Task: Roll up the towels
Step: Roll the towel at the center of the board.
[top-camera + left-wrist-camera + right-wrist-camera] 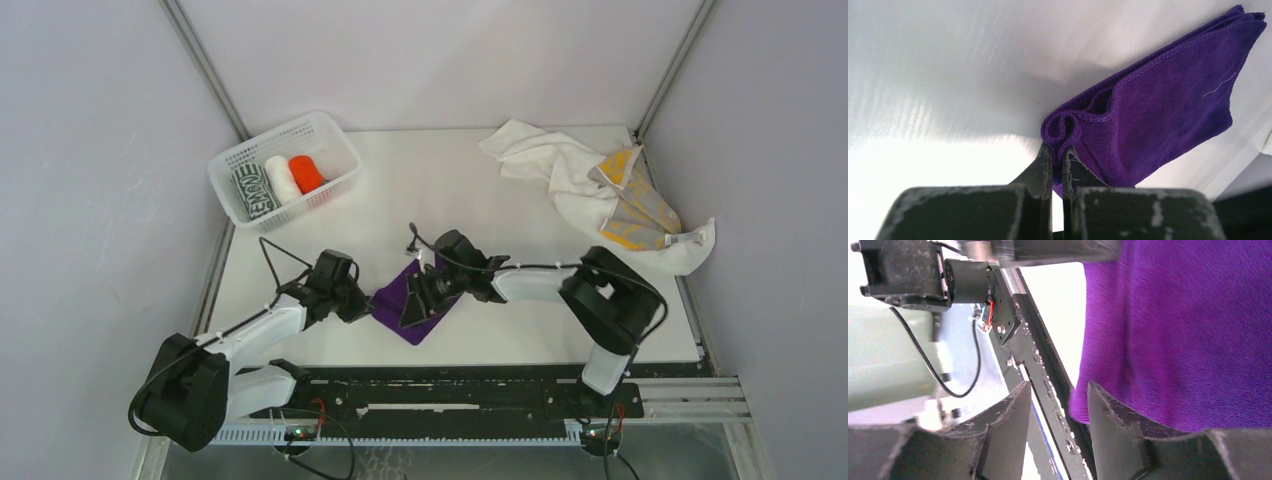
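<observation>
White worktop [480,180], enclosed by grey walls, carries the purple towel [418,328] near its front edge between the two arms. It also carries a white mesh basket [330,135] at rear left, holding the rolled green-and-white towel [252,192], rolled white towel [283,178] and rolled orange-red towel [306,172], and at rear right a loose white towel [545,160] heaped with the yellow-and-grey towel [635,205]. Left tool [1055,167] is clenched on the purple towel's curled corner, cloth pinched between its nearly touching fingers, while the right tool [1058,405] is released, fingers spread, with the cloth just beside one finger.
</observation>
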You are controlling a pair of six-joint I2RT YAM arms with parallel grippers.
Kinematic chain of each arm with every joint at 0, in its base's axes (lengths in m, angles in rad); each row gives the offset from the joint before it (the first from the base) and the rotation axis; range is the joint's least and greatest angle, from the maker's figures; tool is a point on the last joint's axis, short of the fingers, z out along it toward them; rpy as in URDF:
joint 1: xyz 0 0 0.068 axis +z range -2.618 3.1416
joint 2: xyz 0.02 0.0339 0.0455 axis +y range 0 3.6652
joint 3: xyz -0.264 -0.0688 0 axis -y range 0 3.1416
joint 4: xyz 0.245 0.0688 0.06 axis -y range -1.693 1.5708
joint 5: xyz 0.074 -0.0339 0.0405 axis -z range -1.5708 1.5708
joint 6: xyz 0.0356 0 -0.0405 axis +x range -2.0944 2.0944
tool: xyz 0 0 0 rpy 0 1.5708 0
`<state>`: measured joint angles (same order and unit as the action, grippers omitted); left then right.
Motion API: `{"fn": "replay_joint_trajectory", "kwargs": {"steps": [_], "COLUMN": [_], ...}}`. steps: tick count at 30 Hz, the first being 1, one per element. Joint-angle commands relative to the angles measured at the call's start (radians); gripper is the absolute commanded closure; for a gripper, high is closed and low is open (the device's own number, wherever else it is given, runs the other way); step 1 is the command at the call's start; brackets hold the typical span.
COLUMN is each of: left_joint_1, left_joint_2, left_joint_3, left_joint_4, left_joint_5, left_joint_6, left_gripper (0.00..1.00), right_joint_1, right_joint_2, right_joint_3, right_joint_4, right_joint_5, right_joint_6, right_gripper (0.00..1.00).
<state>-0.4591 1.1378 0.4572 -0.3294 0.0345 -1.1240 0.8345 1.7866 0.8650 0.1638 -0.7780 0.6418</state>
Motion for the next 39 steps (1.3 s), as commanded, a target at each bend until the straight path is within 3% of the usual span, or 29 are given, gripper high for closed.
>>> {"fn": "replay_joint_trajectory", "kwargs": {"steps": [1,4,8,15,26,33,34,39], "left_joint_1": [-0.006,-0.006,-0.007,-0.006,-0.007,-0.006,-0.006,-0.005], "left_joint_2": [-0.035,-0.033,-0.026,-0.027,-0.02,-0.008,-0.007,-0.025], "left_joint_3": [0.061,0.067,0.086,0.114,0.12,0.131,0.135,0.16], "left_joint_4": [-0.105,-0.125,-0.167,-0.219,-0.234,-0.238,-0.239,-0.257], "left_joint_5": [-0.044,-0.036,-0.032,-0.035,-0.035,-0.038,-0.041,-0.061], "left_joint_6": [0.034,0.033,0.043,0.048,0.039,0.036,0.037,0.039], "left_gripper": [1.0,1.0,1.0,1.0,0.99,0.96,0.95,0.86], "right_joint_1": [0.132,0.234,0.362,0.509,0.597,0.615,0.61,0.526], "right_joint_2": [-0.15,-0.18,-0.172,-0.104,0.047,0.096,0.093,0.03], "right_joint_3": [0.102,0.142,0.177,0.217,0.264,0.295,0.295,0.263], "right_joint_4": [-0.372,-0.434,-0.444,-0.439,-0.457,-0.498,-0.503,-0.479], "right_joint_5": [0.402,0.654,0.879,1.099,1.21,1.229,1.214,0.99], "right_joint_6": [-0.329,-0.42,-0.5,-0.585,-0.645,-0.644,-0.641,-0.601], "right_gripper": [0.53,0.48,0.45,0.43,0.47,0.66,0.72,0.9]}}
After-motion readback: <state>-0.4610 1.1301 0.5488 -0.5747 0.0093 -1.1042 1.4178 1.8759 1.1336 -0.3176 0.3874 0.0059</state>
